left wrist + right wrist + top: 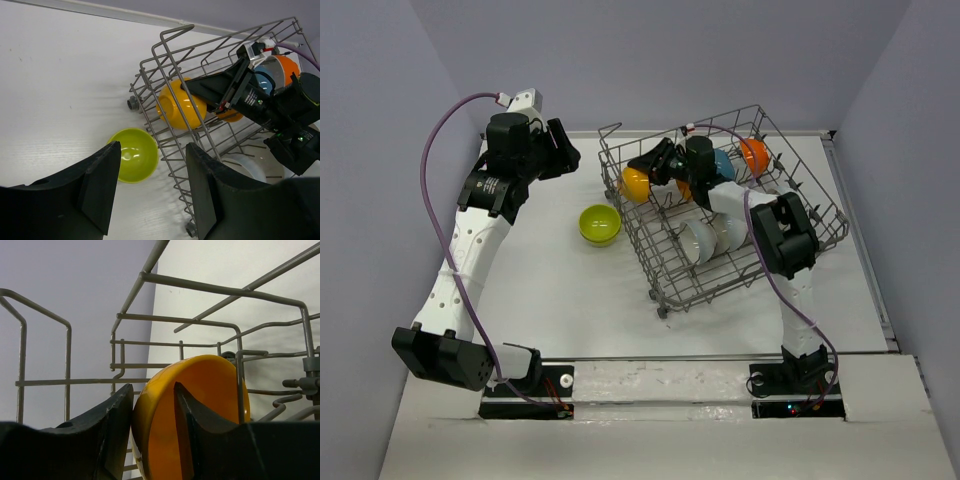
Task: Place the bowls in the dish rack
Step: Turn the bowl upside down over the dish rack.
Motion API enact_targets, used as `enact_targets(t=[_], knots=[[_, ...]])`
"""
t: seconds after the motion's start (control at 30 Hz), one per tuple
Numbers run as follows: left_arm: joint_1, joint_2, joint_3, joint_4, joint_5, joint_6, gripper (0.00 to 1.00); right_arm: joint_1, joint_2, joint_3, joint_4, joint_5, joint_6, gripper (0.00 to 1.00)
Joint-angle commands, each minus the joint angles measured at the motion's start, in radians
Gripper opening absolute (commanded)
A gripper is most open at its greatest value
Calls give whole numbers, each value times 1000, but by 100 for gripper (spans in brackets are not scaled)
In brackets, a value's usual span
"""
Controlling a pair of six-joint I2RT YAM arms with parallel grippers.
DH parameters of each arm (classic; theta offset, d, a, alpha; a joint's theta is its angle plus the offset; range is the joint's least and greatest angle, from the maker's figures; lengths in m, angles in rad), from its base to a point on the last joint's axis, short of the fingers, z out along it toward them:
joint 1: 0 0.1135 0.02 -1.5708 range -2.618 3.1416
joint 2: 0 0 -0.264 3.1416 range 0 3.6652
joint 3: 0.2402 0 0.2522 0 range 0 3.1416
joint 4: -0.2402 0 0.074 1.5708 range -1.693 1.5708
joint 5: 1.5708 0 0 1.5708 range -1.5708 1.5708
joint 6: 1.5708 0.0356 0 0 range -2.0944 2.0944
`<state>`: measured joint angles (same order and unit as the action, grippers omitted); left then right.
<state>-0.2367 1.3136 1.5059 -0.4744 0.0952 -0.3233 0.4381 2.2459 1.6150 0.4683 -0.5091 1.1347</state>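
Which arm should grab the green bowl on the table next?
Left. The left gripper, open, hangs by the green bowl; the right gripper is letting go of a yellow bowl in the dish rack.

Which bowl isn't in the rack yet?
The lime green bowl, sitting on the table beside the dish rack; all the other bowls are inside it.
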Motion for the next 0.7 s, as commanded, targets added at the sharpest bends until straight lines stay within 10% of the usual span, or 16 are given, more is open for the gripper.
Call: enact_targets(t=[0.0,0.67], knots=[[-9,-16,7,46,15,7,63,-7,-48,23,-94,58,-87,44],[-15,-13,8,49,21,4,63,-7,-111,45,-235,184,-259,51]])
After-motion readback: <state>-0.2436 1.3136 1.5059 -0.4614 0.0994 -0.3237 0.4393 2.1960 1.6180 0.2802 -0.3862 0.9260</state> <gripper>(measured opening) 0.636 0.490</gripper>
